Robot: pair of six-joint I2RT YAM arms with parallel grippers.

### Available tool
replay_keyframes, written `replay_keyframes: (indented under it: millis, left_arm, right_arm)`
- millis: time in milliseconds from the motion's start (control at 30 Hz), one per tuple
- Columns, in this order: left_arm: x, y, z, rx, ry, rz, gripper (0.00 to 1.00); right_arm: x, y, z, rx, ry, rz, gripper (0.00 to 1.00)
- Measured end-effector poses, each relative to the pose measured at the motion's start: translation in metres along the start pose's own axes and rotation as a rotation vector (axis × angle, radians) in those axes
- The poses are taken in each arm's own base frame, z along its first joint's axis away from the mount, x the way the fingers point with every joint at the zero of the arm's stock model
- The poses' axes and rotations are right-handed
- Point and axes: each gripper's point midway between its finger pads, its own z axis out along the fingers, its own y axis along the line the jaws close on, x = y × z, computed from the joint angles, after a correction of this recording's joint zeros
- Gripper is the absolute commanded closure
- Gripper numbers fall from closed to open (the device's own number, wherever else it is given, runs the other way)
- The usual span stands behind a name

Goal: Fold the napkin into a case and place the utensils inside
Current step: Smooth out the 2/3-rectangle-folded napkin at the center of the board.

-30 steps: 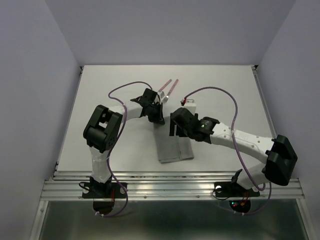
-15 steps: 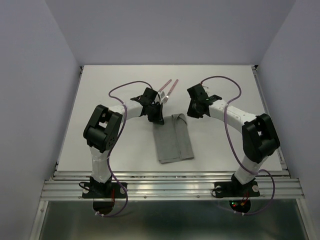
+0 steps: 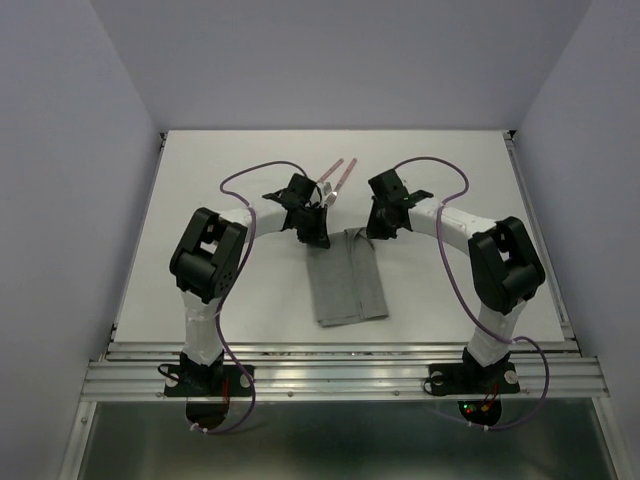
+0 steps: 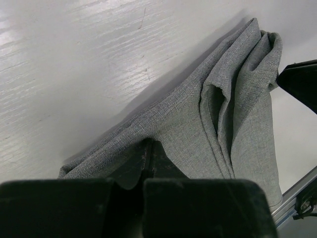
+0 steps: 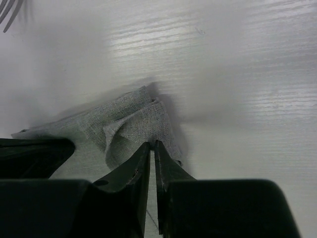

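While both arms bend inward over the table [image 3: 200, 170], the scene stands so:
Napkin: the grey napkin [image 3: 345, 285] lies at the middle of the table, folded into a long narrow strip that runs near to far. Its near end is flat and its far end is puckered into ridges.
Left pincer: the left pincer [image 4: 148, 148] is clenched on the napkin's far left corner, with cloth bunched around its tips.
Right pincer: the right pincer [image 5: 153, 146] is drawn to a thin slit, gripping the puckered far right corner.
Knife and fork: the knife and fork [image 3: 336, 178] lie side by side on the bare table just beyond the left pincer, outside the napkin, with their pink handles pointing far-right.
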Motion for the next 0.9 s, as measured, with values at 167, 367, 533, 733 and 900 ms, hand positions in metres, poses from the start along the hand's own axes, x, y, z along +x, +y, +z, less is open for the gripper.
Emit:
replay_keyframes:
  millis: [167, 367, 533, 733, 900]
  left_arm:
    - [-0.004, -0.004, 0.004, 0.025, 0.002, 0.003, 1.00]
    - [-0.006, -0.006, 0.006, 0.037, 0.004, 0.005, 1.00]
    - [-0.008, -0.008, 0.009, 0.048, 0.007, 0.009, 1.00]
    - [-0.012, -0.010, 0.011, 0.058, 0.006, 0.018, 1.00]
    - [-0.013, -0.011, 0.012, 0.062, 0.006, 0.024, 1.00]
  right_arm:
    - [0.004, 0.004, 0.007, -0.017, 0.018, -0.001, 0.87]
    - [0.012, 0.005, 0.021, -0.019, 0.057, -0.003, 0.87]
    - [0.012, 0.008, 0.024, -0.030, 0.059, -0.003, 0.87]
    - [0.007, 0.015, 0.025, -0.050, 0.055, -0.006, 0.87]
    - [0.000, 0.023, 0.023, -0.071, 0.047, -0.010, 0.87]
